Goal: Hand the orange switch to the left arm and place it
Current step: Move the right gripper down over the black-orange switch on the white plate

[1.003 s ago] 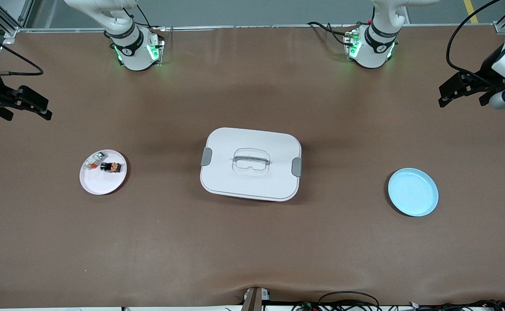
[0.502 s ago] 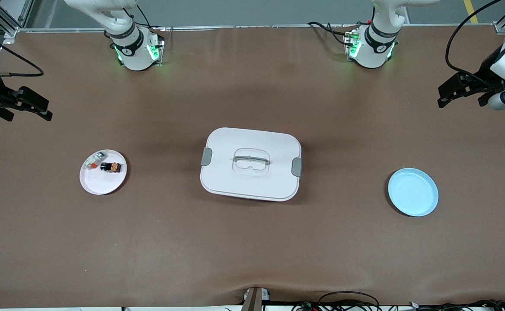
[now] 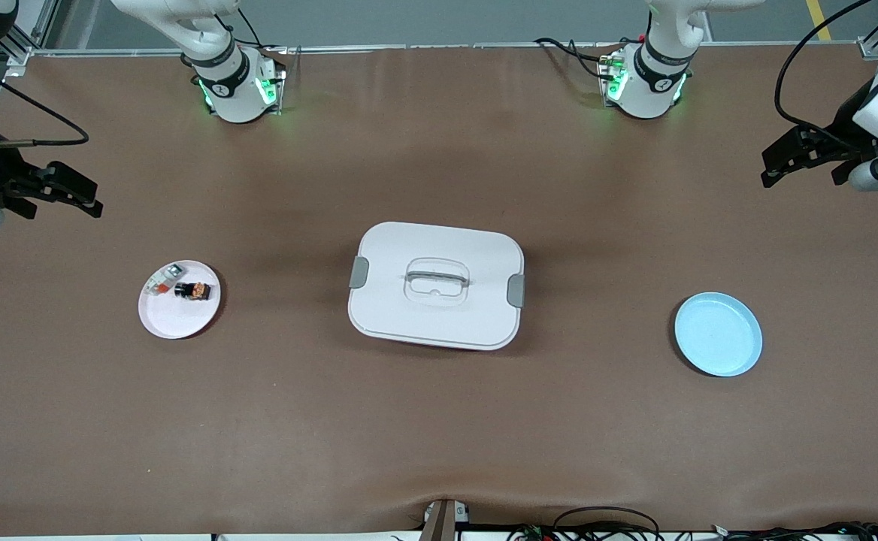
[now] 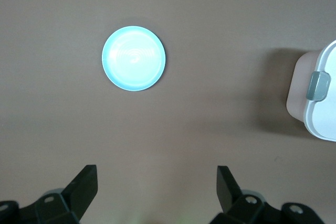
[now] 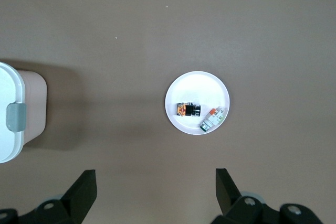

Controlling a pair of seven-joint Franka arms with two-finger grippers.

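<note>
Brown matting covers the tabletop, bare along the edge nearest the front camera. Next comes a pale blue plate toward the left arm's end, with nothing on it. A little farther from the camera, the white box sits at the middle of the tabletop, lid on, a grey latch at each short side and a recessed handle on top. Level with it, toward the right arm's end, lies a white plate holding 2 small parts: the orange switch, a stubby black piece with orange markings lying on its side, and just beside it a white-grey part with a red-orange patch. Both plates lie well apart from the box.

Farther up, the right hand hangs over the right arm's end of the tabletop, fingers spread wide and holding nothing. The left hand hangs over the left arm's end, likewise wide and holding nothing. The 2 arm bases stand along the farthest edge.
</note>
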